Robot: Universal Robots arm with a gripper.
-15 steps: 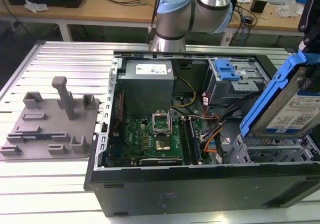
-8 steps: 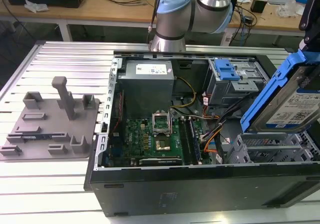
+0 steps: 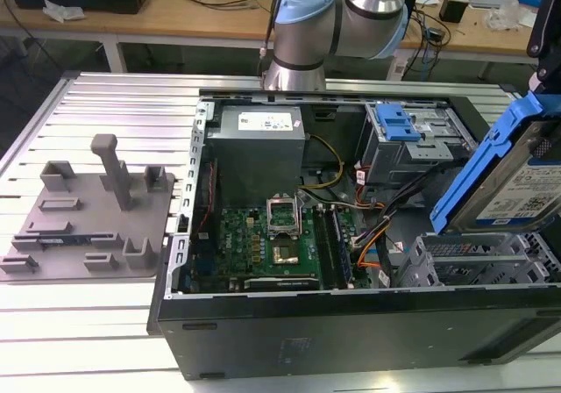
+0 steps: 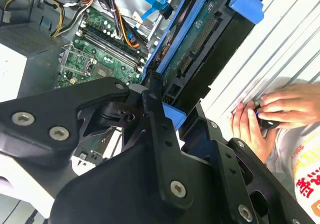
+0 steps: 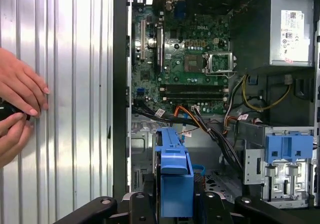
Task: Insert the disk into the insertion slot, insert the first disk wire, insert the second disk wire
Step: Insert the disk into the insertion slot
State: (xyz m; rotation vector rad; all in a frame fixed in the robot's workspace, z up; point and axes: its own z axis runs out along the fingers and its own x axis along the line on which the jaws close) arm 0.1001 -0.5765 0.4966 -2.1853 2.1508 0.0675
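Note:
The disk [image 3: 519, 182], a silver drive with a white-and-blue label in a bright blue carrier, hangs tilted at the exterior view's right, over the open computer case. My gripper [image 4: 172, 111] is shut on it, with black fingers [image 4: 150, 101] clamping the carrier's sides. In the first wrist view the carrier's blue edge [image 5: 175, 169] stands up between the fingers of my gripper [image 5: 175, 204]. The insertion slot [image 3: 478, 257], a grey perforated drive cage, sits just below the disk, and the disk is still outside it.
A taller cage with a blue latch [image 3: 408, 134] stands behind the slot. Orange and black cables [image 3: 372, 235] run between the motherboard [image 3: 272, 239] and the cages. The grey power supply [image 3: 259, 152] sits at the case's back. A person's hands [image 5: 15, 109] rest on the ribbed table beside the case.

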